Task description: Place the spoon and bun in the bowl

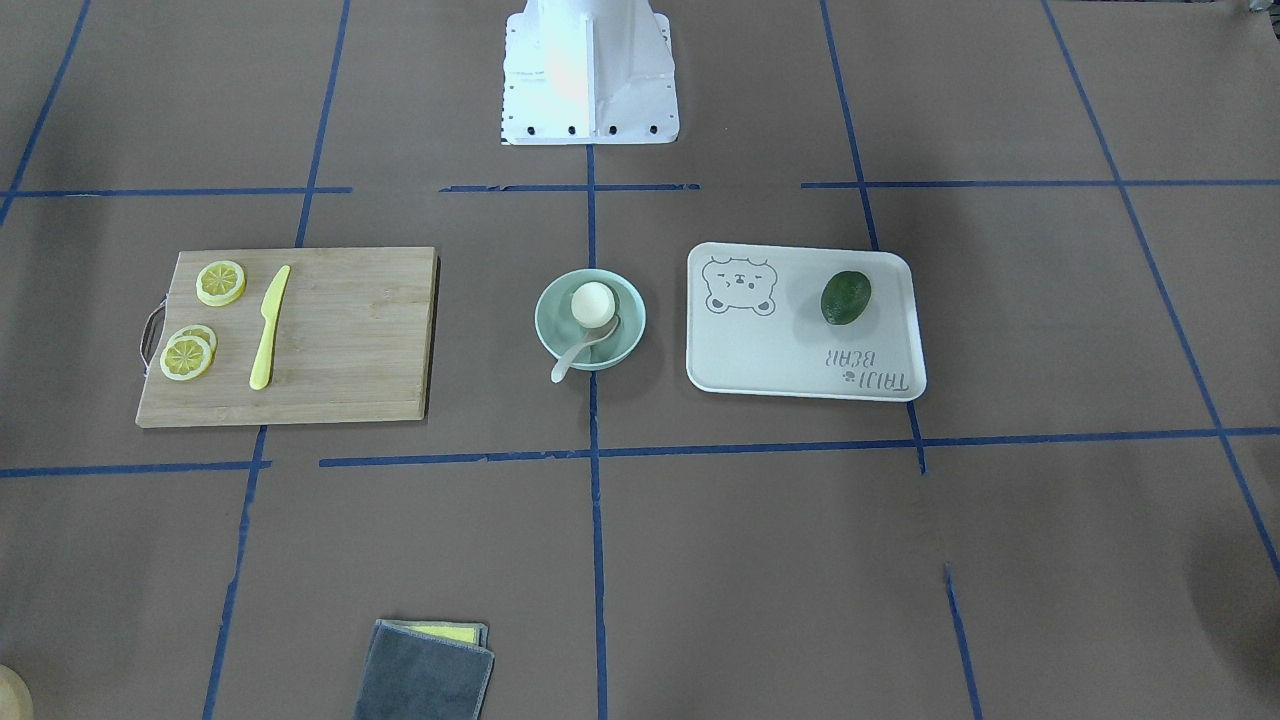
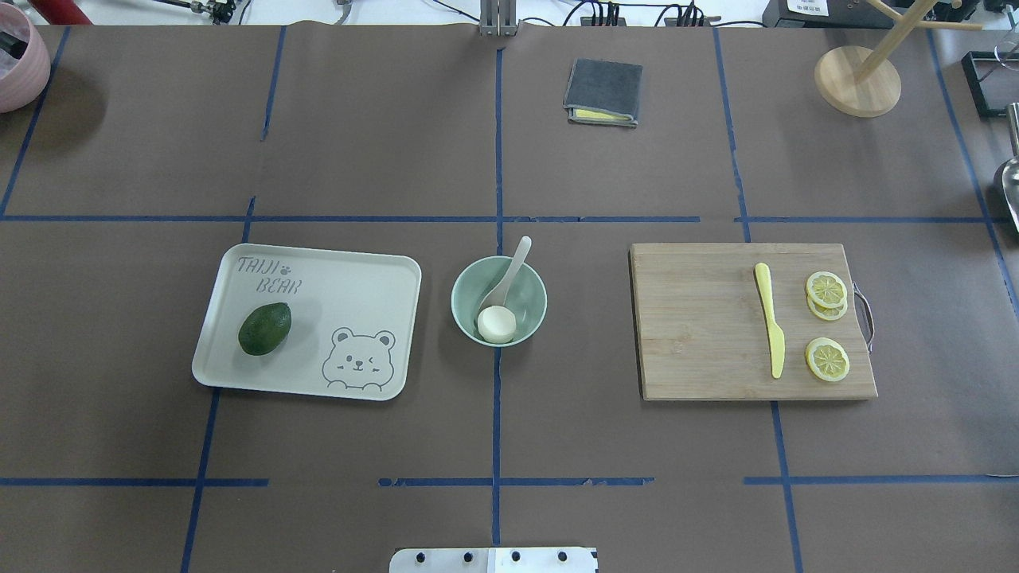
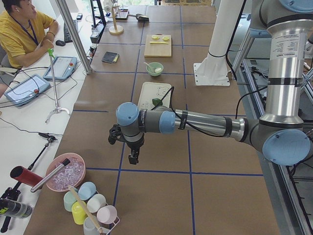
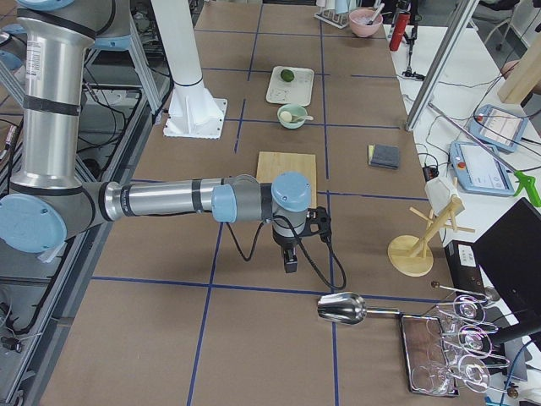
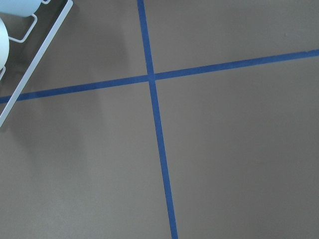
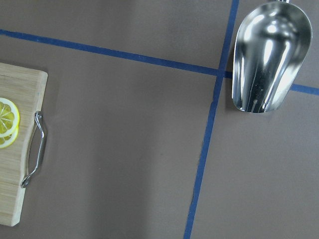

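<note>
The mint-green bowl stands at the table's middle, between a tray and a cutting board. The white bun lies inside it, and the cream spoon rests with its scoop in the bowl and its handle over the rim. They also show in the front view: bowl, bun, spoon. My left gripper hangs above the table's left end, far from the bowl. My right gripper hangs above the right end. Both show only in side views, so I cannot tell open or shut.
A pale tray with a dark green avocado lies left of the bowl. A wooden board with a yellow knife and lemon slices lies right. A folded grey cloth, a metal scoop and cups sit at the edges.
</note>
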`<state>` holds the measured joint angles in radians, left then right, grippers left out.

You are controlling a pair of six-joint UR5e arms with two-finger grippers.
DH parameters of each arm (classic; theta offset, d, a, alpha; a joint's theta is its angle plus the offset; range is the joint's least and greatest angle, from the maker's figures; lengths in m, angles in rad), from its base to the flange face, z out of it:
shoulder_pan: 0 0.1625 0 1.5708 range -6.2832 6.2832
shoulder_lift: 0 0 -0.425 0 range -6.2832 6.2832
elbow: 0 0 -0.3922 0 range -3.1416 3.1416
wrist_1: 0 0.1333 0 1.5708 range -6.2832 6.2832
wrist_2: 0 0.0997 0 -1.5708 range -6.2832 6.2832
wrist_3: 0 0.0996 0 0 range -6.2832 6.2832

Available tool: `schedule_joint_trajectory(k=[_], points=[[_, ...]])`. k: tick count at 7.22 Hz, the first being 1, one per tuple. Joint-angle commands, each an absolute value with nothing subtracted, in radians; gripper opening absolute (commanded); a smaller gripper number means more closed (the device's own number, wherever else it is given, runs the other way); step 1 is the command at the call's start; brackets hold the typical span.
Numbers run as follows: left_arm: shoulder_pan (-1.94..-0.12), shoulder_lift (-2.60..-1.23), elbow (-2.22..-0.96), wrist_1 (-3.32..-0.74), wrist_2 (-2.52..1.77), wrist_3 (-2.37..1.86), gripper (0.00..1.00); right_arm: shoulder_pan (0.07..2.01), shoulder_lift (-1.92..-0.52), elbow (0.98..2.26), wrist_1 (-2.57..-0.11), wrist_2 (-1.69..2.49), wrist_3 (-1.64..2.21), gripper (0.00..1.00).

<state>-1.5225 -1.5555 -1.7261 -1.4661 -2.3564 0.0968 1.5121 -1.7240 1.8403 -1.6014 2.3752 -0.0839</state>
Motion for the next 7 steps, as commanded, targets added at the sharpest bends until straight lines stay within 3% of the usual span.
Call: schedule_joint_trajectory(k=[1,7], points=[[-1.546,-1.559,-1.723,-1.473,-2.379,0.1,1.0,1.513,-1.729,1.847,-1.603,2.375,-0.083,1.0],[-1.543,-1.56,-1.706,-1.473,-2.375,0.094,1.0,1.513,-1.74,1.847,-1.606,2.332,-0.086,1.0]])
